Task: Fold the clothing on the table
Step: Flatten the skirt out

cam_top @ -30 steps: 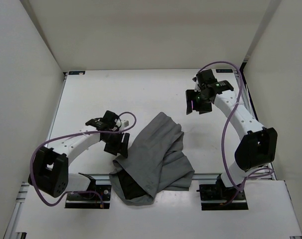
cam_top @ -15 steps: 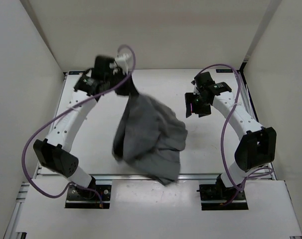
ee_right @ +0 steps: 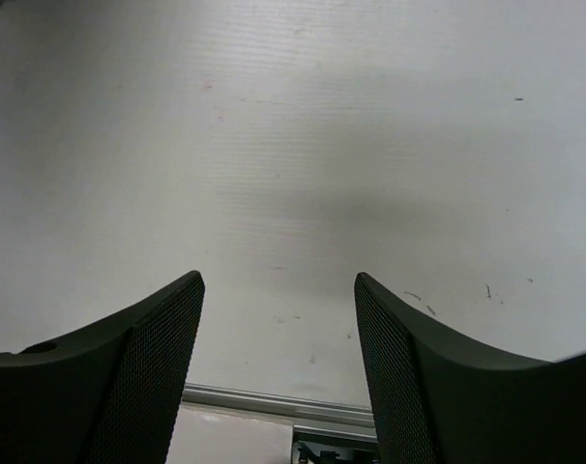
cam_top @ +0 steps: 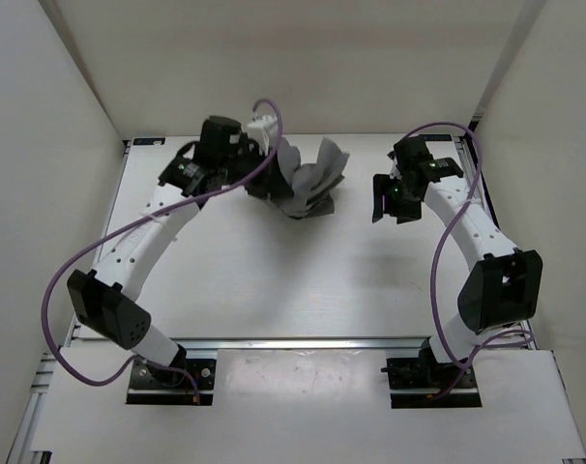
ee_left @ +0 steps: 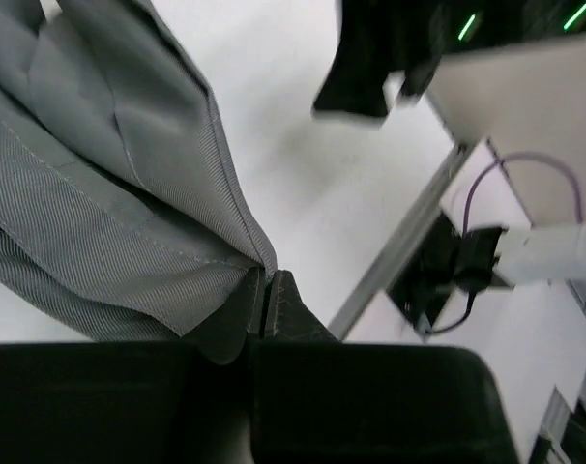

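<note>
The grey clothing (cam_top: 307, 182) is bunched up at the far middle of the white table (cam_top: 274, 280), hanging from my left gripper (cam_top: 264, 179). In the left wrist view the jaws of my left gripper (ee_left: 266, 280) are shut on an edge of the clothing (ee_left: 100, 193), whose pleats spread to the upper left. My right gripper (cam_top: 390, 198) hovers open at the far right, apart from the clothing. The right wrist view shows my right gripper (ee_right: 278, 290) wide open over bare table (ee_right: 293, 145), nothing between its fingers.
White walls enclose the table on the left, back and right. A silver metal rail (cam_top: 303, 340) runs along the near edge, with both arm bases on the near side of it. The right arm (ee_left: 399, 48) shows at the top of the left wrist view.
My left gripper closed on the clothing near the front, lifted it and swung it to the far middle of the table. The right gripper shifted slightly and stayed open.
</note>
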Action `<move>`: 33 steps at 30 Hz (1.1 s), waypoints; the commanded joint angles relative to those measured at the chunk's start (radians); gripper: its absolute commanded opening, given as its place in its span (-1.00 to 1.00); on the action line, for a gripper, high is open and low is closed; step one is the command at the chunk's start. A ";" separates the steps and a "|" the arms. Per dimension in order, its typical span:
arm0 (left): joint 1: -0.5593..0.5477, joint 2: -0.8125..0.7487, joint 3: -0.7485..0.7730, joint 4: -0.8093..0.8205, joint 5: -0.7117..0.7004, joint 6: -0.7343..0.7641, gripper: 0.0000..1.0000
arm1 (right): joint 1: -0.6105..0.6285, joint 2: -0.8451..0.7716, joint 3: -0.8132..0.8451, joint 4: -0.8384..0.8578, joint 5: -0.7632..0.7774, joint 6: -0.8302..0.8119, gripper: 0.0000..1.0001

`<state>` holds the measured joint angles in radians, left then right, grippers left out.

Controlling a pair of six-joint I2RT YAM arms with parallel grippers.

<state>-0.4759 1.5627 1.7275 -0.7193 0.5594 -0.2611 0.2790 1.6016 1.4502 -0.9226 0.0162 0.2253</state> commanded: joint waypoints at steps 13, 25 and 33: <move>0.138 -0.282 -0.476 0.089 -0.032 -0.079 0.19 | 0.135 0.056 0.007 0.050 -0.248 0.071 0.34; 0.265 -0.098 -0.730 0.153 -0.442 -0.095 -0.01 | 0.204 0.084 -0.054 0.160 -0.444 0.201 0.31; 0.344 -0.063 -0.724 0.159 -0.471 -0.032 -0.07 | 0.209 0.018 -0.145 0.200 -0.453 0.226 0.29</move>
<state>-0.1081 1.5391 0.9630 -0.5961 0.1059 -0.3305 0.4843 1.6875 1.3304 -0.7658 -0.4007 0.4191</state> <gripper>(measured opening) 0.459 0.649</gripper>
